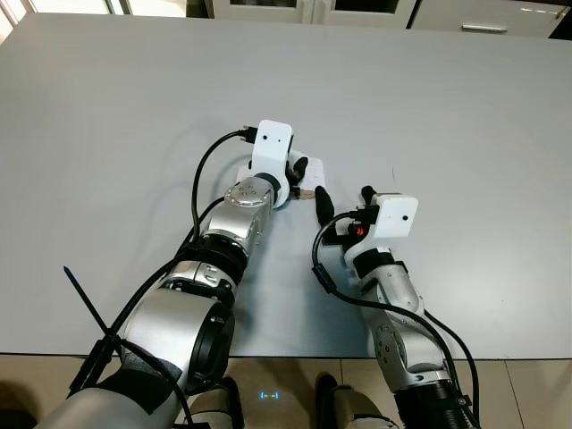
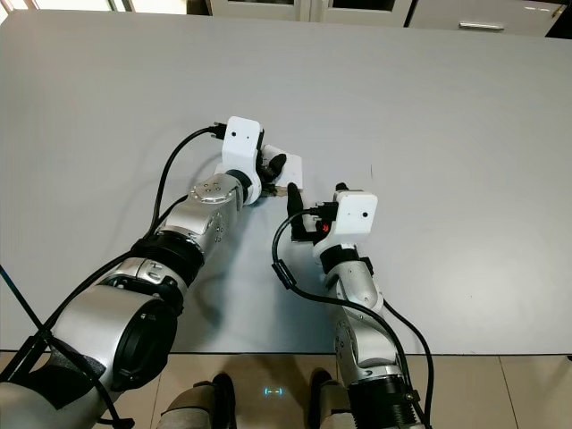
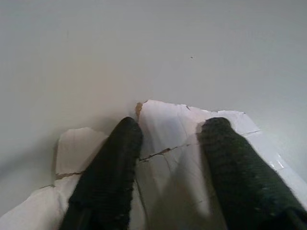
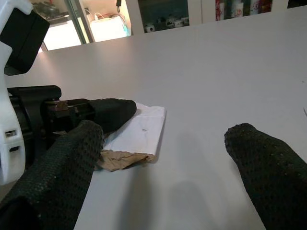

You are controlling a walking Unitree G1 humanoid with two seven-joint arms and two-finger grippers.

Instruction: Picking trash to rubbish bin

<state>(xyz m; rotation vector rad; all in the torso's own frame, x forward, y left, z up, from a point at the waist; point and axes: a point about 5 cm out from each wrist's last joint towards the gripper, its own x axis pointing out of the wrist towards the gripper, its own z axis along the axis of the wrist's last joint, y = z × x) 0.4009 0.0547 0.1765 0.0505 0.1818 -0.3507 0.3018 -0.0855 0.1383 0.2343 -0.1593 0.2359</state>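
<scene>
- Right gripper, the nearer of the two with its long black fingers, hovers low over the pale grey table just beside the trash, its fingers spread wide with nothing between them. If it swings in now it could knock the left fingers or shove the piece away.
- Left gripper reaches a little farther out, its two black fingers parted and lying down on top of the flat white torn piece of cardboard packaging, pressing rather than pinching. It holds nothing yet.
- The cardboard lies flat on the table, near the middle, with a brown ragged edge toward the right gripper. Being so flat, it may simply slide under the fingertips when they close, since neither finger looks to be beneath an edge.
- It is cracked along several tears; a hard squeeze might break off a flap and leave scraps behind.
- Beyond, the tabletop runs bare to white cabinet fronts. With the bin somewhere out of sight, a loose hold risks a drop while carrying.
</scene>
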